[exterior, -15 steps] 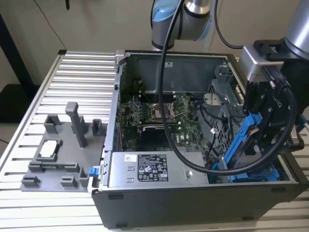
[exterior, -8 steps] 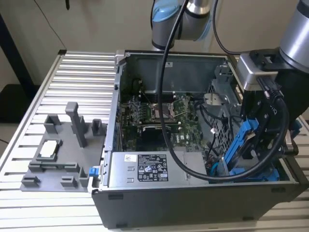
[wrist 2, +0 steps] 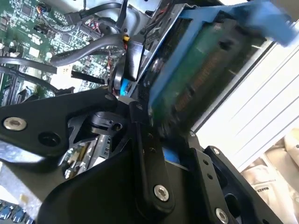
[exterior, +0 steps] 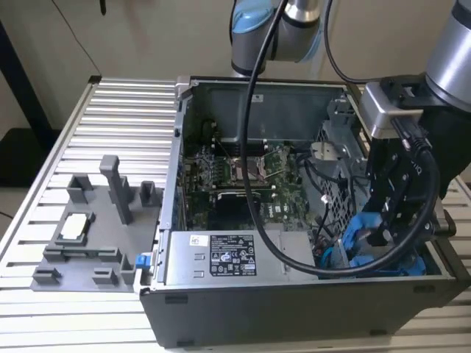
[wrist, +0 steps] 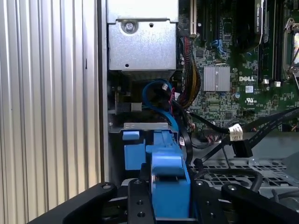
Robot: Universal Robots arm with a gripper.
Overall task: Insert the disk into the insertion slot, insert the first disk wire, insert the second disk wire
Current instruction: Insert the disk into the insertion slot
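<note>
The disk (exterior: 358, 237), in its bright blue carrier, hangs tilted in the case's near corner on the exterior view's right. My gripper (exterior: 384, 229) reaches down into that corner and is shut on the carrier. The first wrist view shows the carrier's blue end (wrist: 169, 168) clamped between my black fingers (wrist: 138, 205). In the second wrist view the disk (wrist 2: 205, 70) leans at an angle with its green circuit side showing. Loose black wires (wrist: 236, 140) with a white tag lie beside the bay, and a thin blue wire (wrist: 159, 91) curls above it.
The open computer case (exterior: 180, 147) holds a green motherboard (exterior: 243, 176) and a grey labelled power-supply box (exterior: 221, 257). My black cable (exterior: 265, 220) loops across the case. A grey fixture tray (exterior: 88, 235) sits on the slatted table (exterior: 125, 110) to the exterior view's left.
</note>
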